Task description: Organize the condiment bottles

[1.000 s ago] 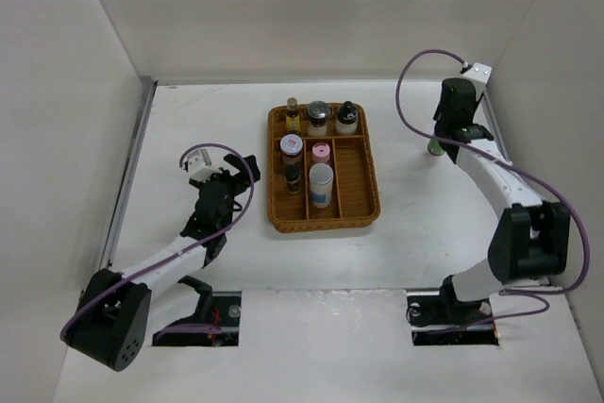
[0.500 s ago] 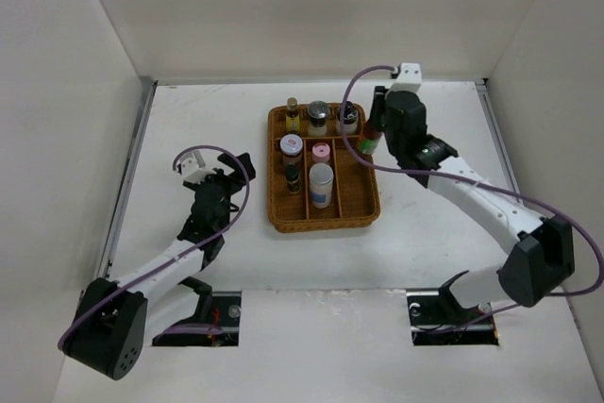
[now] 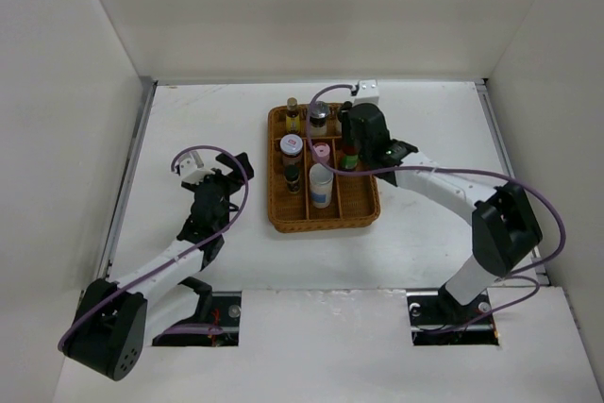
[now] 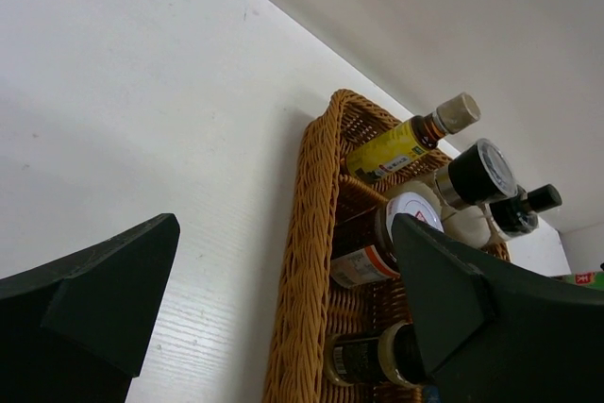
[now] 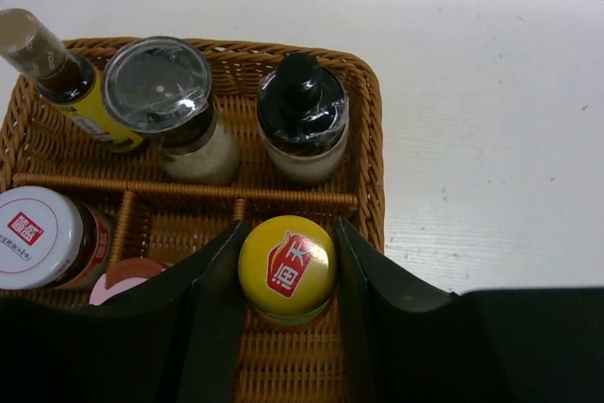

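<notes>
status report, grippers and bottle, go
Right gripper shut on yellow-capped sauce bottle, at right compartment of brown wicker tray. Left gripper open, empty, left of tray. Nothing blocking.

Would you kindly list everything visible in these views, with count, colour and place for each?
wicker tray: one, brown, mid-table
yellow-label bottle: one, tan cap, tray's back row, left
shaker: one, clear lid, back row, middle
black-capped bottle: one, back row, right
white-lidded jar: one, red logo, left column
dark bottle: one, left column, nearer the arms
pink-lidded jar: one, middle column
white bottle: one, middle column, nearer
yellow-capped bottle: one, red logo, at tray's right compartment
table: one, white
left gripper: open, left of tray
right gripper: shut on yellow-capped bottle
</notes>
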